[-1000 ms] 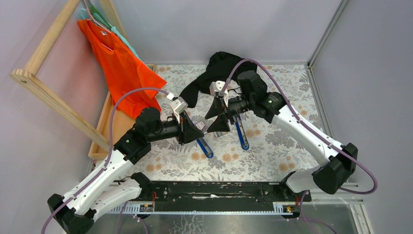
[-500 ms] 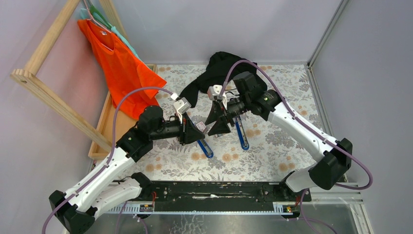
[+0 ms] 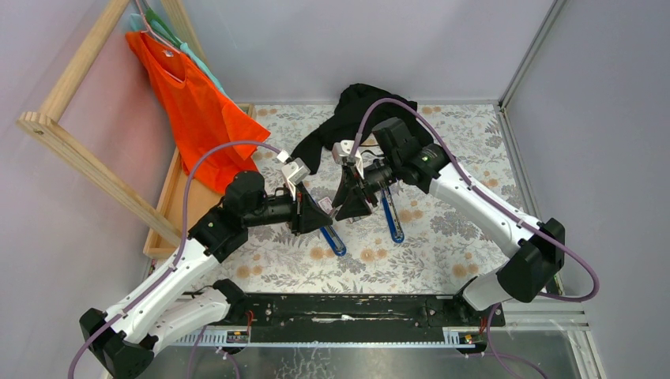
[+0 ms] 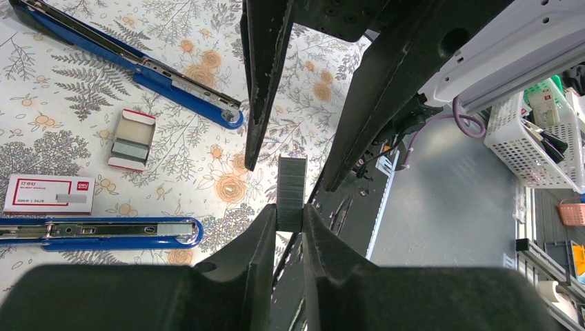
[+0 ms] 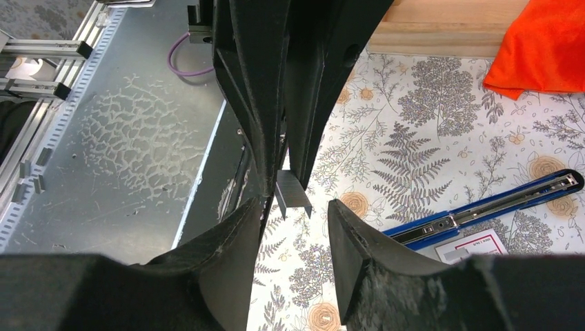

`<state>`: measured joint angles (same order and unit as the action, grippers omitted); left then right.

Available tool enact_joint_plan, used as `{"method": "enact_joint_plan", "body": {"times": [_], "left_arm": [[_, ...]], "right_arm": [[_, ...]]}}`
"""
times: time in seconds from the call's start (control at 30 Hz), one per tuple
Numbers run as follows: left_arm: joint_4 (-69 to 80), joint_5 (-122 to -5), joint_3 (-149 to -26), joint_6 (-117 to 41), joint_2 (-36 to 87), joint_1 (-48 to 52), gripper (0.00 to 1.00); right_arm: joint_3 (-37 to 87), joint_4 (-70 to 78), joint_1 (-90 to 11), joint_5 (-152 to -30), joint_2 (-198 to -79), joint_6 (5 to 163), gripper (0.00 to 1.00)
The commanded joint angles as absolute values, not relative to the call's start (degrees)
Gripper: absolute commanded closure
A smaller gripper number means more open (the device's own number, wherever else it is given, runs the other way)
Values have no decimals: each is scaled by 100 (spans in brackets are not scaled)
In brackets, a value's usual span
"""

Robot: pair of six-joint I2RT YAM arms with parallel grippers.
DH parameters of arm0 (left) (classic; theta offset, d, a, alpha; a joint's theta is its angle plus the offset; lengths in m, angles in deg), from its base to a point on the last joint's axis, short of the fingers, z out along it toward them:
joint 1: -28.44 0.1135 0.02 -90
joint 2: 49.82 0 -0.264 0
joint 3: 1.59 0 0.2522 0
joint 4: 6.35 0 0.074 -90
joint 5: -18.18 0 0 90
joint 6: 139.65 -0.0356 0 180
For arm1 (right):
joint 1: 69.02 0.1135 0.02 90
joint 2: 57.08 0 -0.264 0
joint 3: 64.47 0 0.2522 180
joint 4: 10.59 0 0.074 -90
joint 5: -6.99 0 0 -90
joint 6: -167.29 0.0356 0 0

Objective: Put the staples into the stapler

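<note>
My left gripper [image 4: 290,215] is shut on a short grey strip of staples [image 4: 290,189] and holds it above the table. My right gripper [image 5: 293,207] is open, its two fingers on either side of that strip [image 5: 293,192] without touching it. In the top view both grippers meet tip to tip, left [image 3: 324,215] and right [image 3: 348,207]. Two blue staplers lie opened flat below them. The small staple tray [image 4: 131,140] and the white-and-red box [image 4: 48,194] lie between the staplers.
An orange shirt [image 3: 197,103] hangs from a wooden rack [image 3: 87,158] at the back left. A black cloth [image 3: 348,118] lies at the back. A black rail [image 3: 340,308] runs along the near edge.
My right gripper has begun to close, and its open fingers flank the staple strip. The left gripper still holds the strip and has hardly moved.
</note>
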<state>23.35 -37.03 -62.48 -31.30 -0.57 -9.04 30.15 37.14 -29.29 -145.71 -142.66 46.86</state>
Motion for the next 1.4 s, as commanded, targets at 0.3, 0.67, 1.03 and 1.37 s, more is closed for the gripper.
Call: {"method": "enact_joint_plan", "body": {"times": [0.3, 0.67, 1.03, 1.37], "left_arm": [[2322, -3551, -6411, -3242, -32, -914, 81], [2323, -3576, -6404, -3251, -57, -909, 81], [2436, -4364, -6221, -3171, -306, -910, 54], [2572, -7017, -5726, -2299, -770, -914, 24]], "right_arm": [[3409, 3901, -2832, -14785, -14333, 4558, 60], [3455, 4086, -2807, -14727, -14355, 4475, 79], [2973, 3298, -2806, -14005, -14091, 5205, 89], [1872, 1752, -2378, -11283, -13601, 6618, 89]]}}
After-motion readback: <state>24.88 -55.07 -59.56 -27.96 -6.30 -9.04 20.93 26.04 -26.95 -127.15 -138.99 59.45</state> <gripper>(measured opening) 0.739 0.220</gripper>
